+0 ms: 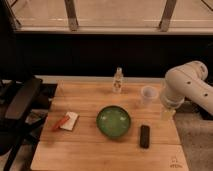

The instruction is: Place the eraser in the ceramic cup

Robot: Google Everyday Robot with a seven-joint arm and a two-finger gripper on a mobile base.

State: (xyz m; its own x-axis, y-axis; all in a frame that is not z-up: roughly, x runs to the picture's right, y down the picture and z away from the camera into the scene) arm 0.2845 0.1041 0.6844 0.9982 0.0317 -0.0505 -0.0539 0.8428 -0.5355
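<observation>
The eraser (pixel 145 136) is a small flat black block lying on the wooden table (pixel 85 150), right of the green bowl. The ceramic cup (pixel 148 94) is a small pale tapered cup standing upright at the back right of the table. My gripper (pixel 167 113) hangs from the white arm at the table's right edge, just right of the cup and behind the eraser. It holds nothing that I can see.
A green bowl (pixel 113 121) sits mid-table. A clear bottle (pixel 118 80) stands at the back. A white pad with a red pen (pixel 67 121) lies at the left. A black chair (pixel 20 102) stands left of the table.
</observation>
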